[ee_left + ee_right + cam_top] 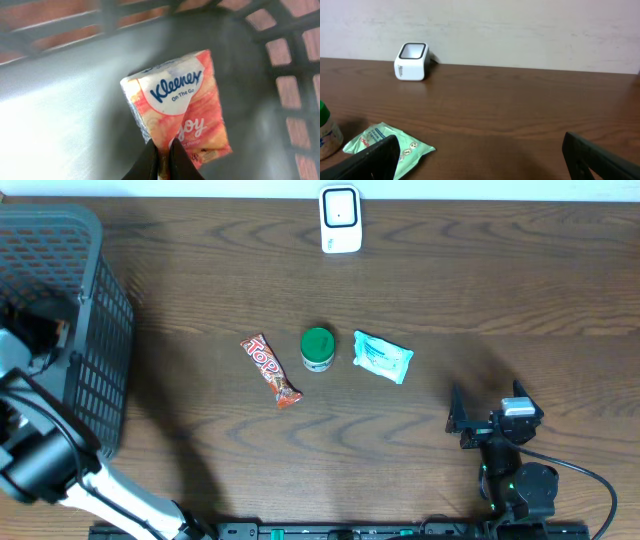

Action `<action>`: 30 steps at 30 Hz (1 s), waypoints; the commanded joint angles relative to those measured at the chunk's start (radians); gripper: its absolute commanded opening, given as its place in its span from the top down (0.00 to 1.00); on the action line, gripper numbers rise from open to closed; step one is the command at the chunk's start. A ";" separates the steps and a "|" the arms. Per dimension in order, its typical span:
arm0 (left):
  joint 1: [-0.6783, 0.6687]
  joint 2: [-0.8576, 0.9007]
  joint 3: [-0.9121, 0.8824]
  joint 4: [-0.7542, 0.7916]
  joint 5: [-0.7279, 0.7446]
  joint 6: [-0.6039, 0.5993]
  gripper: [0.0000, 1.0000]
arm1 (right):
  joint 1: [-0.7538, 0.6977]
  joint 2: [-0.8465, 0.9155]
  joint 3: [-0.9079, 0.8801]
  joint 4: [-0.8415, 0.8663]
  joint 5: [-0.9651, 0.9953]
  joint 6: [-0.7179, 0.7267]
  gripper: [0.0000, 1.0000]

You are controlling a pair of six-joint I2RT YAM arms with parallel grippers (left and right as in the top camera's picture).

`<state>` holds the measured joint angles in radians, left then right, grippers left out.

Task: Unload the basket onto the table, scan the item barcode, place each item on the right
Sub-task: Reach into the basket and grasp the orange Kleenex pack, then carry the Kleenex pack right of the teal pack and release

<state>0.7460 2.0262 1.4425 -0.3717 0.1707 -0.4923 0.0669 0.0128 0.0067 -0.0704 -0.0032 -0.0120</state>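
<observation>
Left gripper (pixel 161 152) pinched shut on edge of Kleenex pack (pixel 172 100) inside basket (pixel 95 350), left; right gripper (pixel 480 150) wide open, near right.

Dark brown table (pixel 500 290), wavy wood grain right across it. At its left edge there's a grey basket (pixel 100 370) with lattice walls. In it is a tissue pack (pixel 180 105): orange and pink, white label, blue lettering. The left pincer (pixel 162 160) shows black. By the far edge, a white scanner (pixel 340 220) with a dark-rimmed pale window. Mid-table, a red-orange candy bar (pixel 270 370) with white letters, a jar (pixel 318 348) with green lid and pale body, and a mint-green packet (pixel 382 357).
</observation>
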 commanded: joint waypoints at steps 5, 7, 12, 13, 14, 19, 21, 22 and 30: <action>0.032 -0.384 -0.004 -0.062 -0.020 0.016 0.93 | -0.008 -0.001 -0.001 -0.004 0.005 -0.004 0.01; 0.028 -0.484 -0.004 -0.074 -0.020 -0.003 0.93 | -0.007 -0.001 -0.001 -0.005 0.005 -0.004 0.01; 0.019 -0.703 -0.004 -0.073 0.179 -0.072 0.93 | -0.008 0.000 -0.001 -0.005 0.005 -0.004 0.01; 0.012 -0.731 -0.004 -0.073 0.235 -0.079 0.93 | -0.007 0.000 -0.001 -0.004 0.005 -0.004 0.01; -0.006 -0.765 -0.004 -0.074 0.306 -0.085 0.93 | -0.008 0.000 -0.001 -0.005 0.005 -0.004 0.01; -0.208 -0.864 -0.005 -0.169 0.515 -0.084 0.92 | -0.008 0.000 -0.001 -0.005 0.005 -0.004 0.01; -0.341 -0.874 -0.005 -0.239 0.514 -0.042 0.93 | -0.008 0.000 -0.001 -0.005 0.005 -0.004 0.01; -0.414 -0.872 -0.006 -0.267 0.510 -0.014 0.93 | -0.008 0.000 -0.001 -0.004 0.005 -0.004 0.01; -1.048 -0.703 -0.062 -0.288 0.224 0.006 0.93 | -0.008 0.000 -0.001 -0.005 0.005 -0.004 0.01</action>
<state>-0.1558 1.2472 1.4040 -0.6773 0.5179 -0.5144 0.0669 0.0128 0.0067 -0.0704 -0.0032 -0.0120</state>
